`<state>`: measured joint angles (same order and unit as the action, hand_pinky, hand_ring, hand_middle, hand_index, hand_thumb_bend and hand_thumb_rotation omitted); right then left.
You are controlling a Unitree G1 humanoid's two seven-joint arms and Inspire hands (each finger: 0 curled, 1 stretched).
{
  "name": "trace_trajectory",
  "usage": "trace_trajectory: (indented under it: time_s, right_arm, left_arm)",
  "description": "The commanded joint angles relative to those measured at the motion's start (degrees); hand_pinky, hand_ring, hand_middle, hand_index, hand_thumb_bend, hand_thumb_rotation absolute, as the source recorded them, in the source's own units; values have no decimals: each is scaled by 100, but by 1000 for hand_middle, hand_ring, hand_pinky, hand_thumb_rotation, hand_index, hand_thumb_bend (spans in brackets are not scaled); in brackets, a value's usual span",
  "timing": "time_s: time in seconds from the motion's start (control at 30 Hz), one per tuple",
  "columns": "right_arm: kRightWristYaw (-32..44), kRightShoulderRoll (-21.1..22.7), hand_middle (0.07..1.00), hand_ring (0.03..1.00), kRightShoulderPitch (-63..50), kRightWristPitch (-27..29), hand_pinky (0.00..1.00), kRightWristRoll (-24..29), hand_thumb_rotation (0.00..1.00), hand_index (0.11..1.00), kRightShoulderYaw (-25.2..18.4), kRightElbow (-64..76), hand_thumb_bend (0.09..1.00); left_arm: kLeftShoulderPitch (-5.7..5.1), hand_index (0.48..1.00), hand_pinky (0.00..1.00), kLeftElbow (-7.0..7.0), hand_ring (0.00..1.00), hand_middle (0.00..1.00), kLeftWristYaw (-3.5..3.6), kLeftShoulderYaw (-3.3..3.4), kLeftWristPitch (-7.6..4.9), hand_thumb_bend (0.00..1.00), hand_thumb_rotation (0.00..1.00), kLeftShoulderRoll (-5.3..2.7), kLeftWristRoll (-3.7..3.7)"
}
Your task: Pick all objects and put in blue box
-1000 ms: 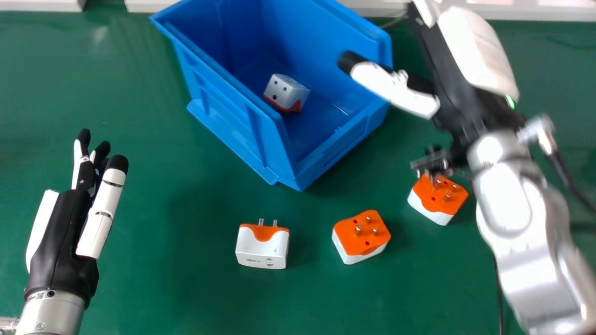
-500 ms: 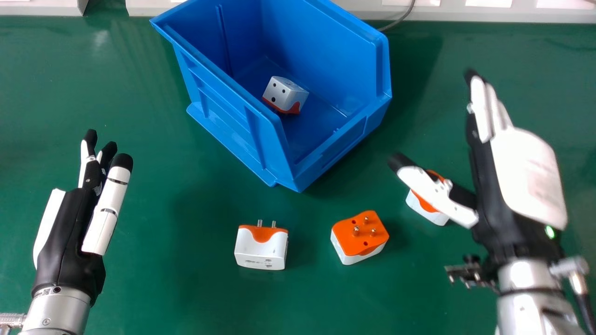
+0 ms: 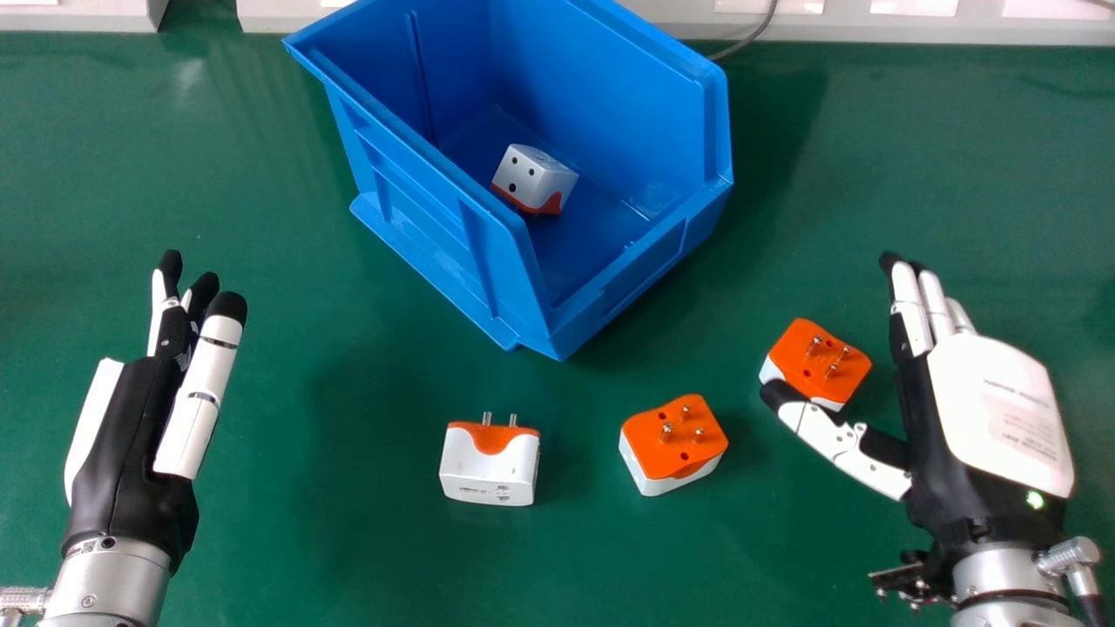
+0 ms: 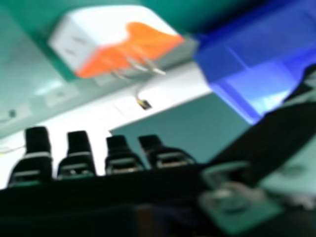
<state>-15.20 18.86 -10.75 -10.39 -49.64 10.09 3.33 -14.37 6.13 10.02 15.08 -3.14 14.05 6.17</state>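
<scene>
While the left robot hand [image 3: 122, 444] rests idle at the tabletop's [image 3: 305, 540] left side, fingers relaxed and grasping nothing, the blue box [image 3: 418, 235] stands at far centre, its low front facing the near right. First plug adapter [image 3: 489, 463]: on the tabletop in front of the box, white side toward the camera, pins pointing away. Boxed adapter [image 3: 533, 178]: already inside, on the box floor, tilted. Second adapter [image 3: 673, 440]: orange face and pins up, nearer the camera than the box. Third adapter [image 3: 819, 359]: same pose, right of the box; probably next to be picked.

Handling estimate: light, rigid, smooth plastic, perhaps slightly slippery. Best hold: opposite white side walls, low down; avoid the metal pins, which could catch a finger or twist the block. Right robot hand [image 3: 997, 409]: just right of the third adapter, empty, spread wide, fingers straight, thumb out at the adapter's near edge; contact cannot be determined. Hazard: thumb may nudge the block off. The box wall must be cleared on the carry.
</scene>
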Motion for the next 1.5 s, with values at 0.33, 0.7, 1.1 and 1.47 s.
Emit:
trace_trajectory:
  time_s: [0.33,0.7,1.1,1.47]
  right_arm:
    - [640,500,974,932,572,14,854,58,915,980,136,-634,498]
    - [939,737,972,931,1159,45,852,76,903,969,271,-1245,507]
    - [932,956,947,910,1659,93,823,-25,868,935,533,-1948,491]
    - [1164,1064,893,853,2022,109,764,68,846,885,684,-2331,465]
  left_arm:
    - [10,991,1000,146,1000,1000,7,35,-63,373,909,91,-33]
    - [-10,994,1000,199,1000,1000,17,28,-19,368,916,111,-24]
    - [-73,996,1000,263,1000,1000,22,45,-5,374,919,120,-24]
    - [-159,994,1000,388,1000,1000,24,51,33,385,918,143,-39]
